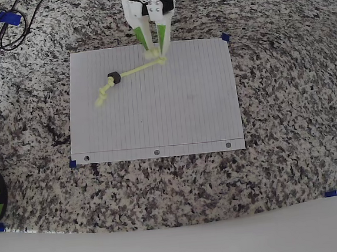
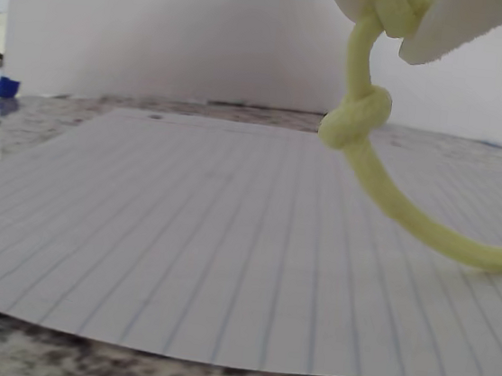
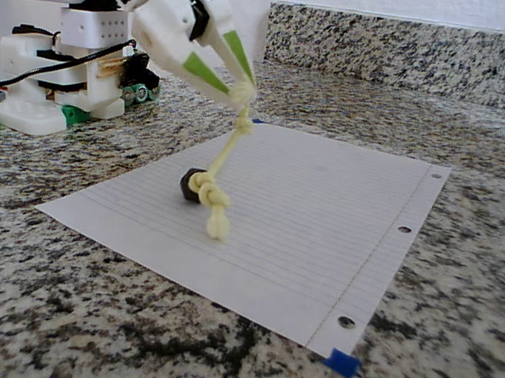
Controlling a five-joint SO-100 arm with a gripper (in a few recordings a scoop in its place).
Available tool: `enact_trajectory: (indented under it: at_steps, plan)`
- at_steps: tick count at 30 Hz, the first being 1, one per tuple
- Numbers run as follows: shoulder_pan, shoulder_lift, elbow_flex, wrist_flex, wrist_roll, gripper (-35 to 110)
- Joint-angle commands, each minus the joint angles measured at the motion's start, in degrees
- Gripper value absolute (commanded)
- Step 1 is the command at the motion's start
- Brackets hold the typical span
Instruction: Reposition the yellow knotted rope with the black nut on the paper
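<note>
Above the paper (image 3: 320,202), fingers (image 3: 240,73) pinched on yellow knotted rope (image 3: 224,157).

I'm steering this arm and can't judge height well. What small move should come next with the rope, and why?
Probably carry it sideways toward the open middle of the paper before lowering. The gripper is shut on the yellow knotted rope at its upper end, held above the sheet, while the black nut and the lower knots rest on the paper, so they should drag along.
</note>
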Motion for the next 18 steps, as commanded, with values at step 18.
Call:
enact_trajectory:
  at_steps: [18]
  plan:
    - [-11.51, 0.62, 1.93, -2.72, 8.53, 0]
